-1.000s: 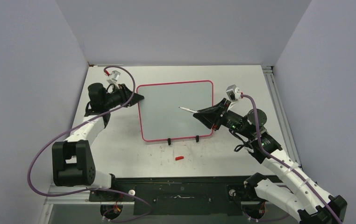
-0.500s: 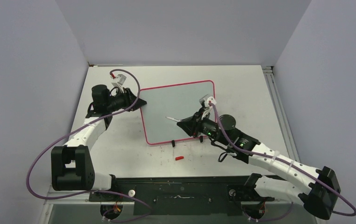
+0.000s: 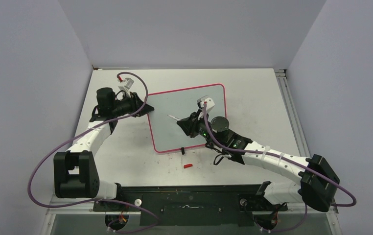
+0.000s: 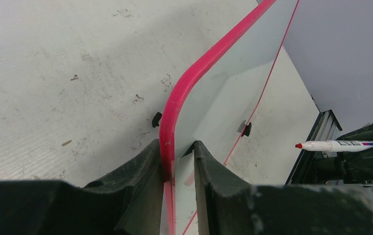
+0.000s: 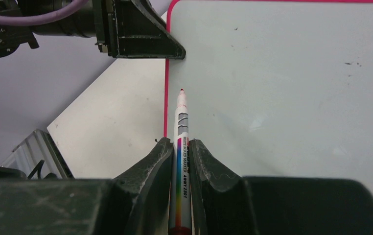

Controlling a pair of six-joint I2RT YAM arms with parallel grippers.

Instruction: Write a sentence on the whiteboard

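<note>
tabletop (image 3: 253, 88): white, scuffed, carries the board and both arms.
whiteboard (image 3: 174, 105): centre of tabletop, turned a bit askew to the table edges. Glossy pale face, thin pink-red frame, rounded corners. A few dark specks on the face in the right wrist view.
board position: far left corner at the left pincer, near right part under the right arm.
left pincer (image 4: 178, 147): narrow, clamped on the board's pink-red left edge near the corner, one finger each side of the frame.
right pincer (image 5: 181, 144): nearly closed, holding a marker (image 5: 181, 127) by the barrel, above the board's left half.
marker look: white barrel, rainbow stripe, black print, red tip (image 5: 181, 91) pointing toward the left pincer. Tip lies just inside the left frame edge.
feet (image 4: 245, 129): small black clips on the board's near edge; two show in the left wrist view, one clearly in the top view.
small red piece (image 3: 188, 166): on the tabletop, just in front of the board's near edge, apart from both pincers.
hidden: board's near right corner covered by the right arm in the top view.
cut off: marker's rear end runs out of the bottom of the right wrist view.
hard to tell: whether the tip touches the face; whether the clamped edge is lifted off the tabletop; barrel print too small to read fully.
</note>
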